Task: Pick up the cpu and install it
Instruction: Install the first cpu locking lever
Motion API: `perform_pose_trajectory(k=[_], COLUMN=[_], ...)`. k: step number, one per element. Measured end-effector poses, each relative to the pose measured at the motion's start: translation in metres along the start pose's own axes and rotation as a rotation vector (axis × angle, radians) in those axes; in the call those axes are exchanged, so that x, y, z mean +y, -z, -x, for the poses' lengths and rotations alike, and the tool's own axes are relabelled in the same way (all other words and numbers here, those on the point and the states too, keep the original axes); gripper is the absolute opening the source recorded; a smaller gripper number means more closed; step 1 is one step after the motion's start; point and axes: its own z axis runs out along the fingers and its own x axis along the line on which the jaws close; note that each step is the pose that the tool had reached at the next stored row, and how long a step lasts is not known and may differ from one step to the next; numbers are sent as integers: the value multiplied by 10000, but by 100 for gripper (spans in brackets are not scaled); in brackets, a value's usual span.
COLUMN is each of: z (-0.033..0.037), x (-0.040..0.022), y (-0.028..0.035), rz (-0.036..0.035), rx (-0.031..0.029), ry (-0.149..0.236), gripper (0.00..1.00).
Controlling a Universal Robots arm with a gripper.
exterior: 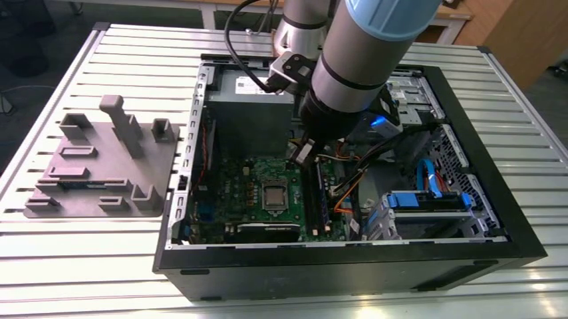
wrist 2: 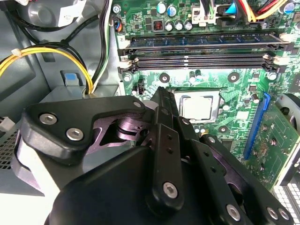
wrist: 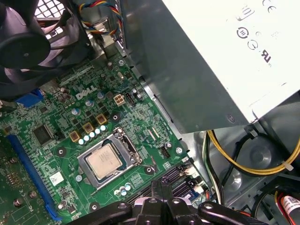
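cpu [wrist: 104, 161] seated in motherboard socket, gripper [wrist 2: 161, 101] above it — pinched closed, empty

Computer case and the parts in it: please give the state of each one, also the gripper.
computer case: side open, lying flat on the table
cpu: seated flat in its socket
gripper: shut, empty, above the board beside the cpu
memory slots: one filled, the others empty

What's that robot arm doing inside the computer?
The robot arm has reached into the open computer case, and its pincer hangs just above the green motherboard. The cpu, a small silver square, already sits in its socket in the middle of the board. The pincer isn't touching it.
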Motion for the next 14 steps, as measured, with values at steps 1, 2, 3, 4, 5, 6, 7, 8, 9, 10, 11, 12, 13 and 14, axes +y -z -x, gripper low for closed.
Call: perform_pose_trajectory(k=[1, 2, 3, 4, 5, 6, 7, 8, 9, 10, 11, 12, 13, 14], z=[0, 0, 0, 1, 5, 10, 17, 25, 37, 49, 57, 59, 51, 42], x=[0, 0, 0, 1, 3, 7, 12, 18, 26, 34, 41, 51, 65, 78], y=[0, 0, 0, -1, -2, -4, -8, -12, -16, -22, -27, -33, -40, -47], rz=[0, 0, -1, 1, 1, 1, 1, 1, 1, 1, 1, 1, 1, 3], rx=[0, 0, 0, -1, -1, 0, -2, -1, 0, -2, -1, -1, -3, -3], ry=[0, 0, 0, 0, 0, -1, -2, 0, -1, 0, 0, 1, 8, 23], gripper=[10, 10, 10, 10, 10, 10, 10, 10, 10, 10, 10, 10, 10, 10])
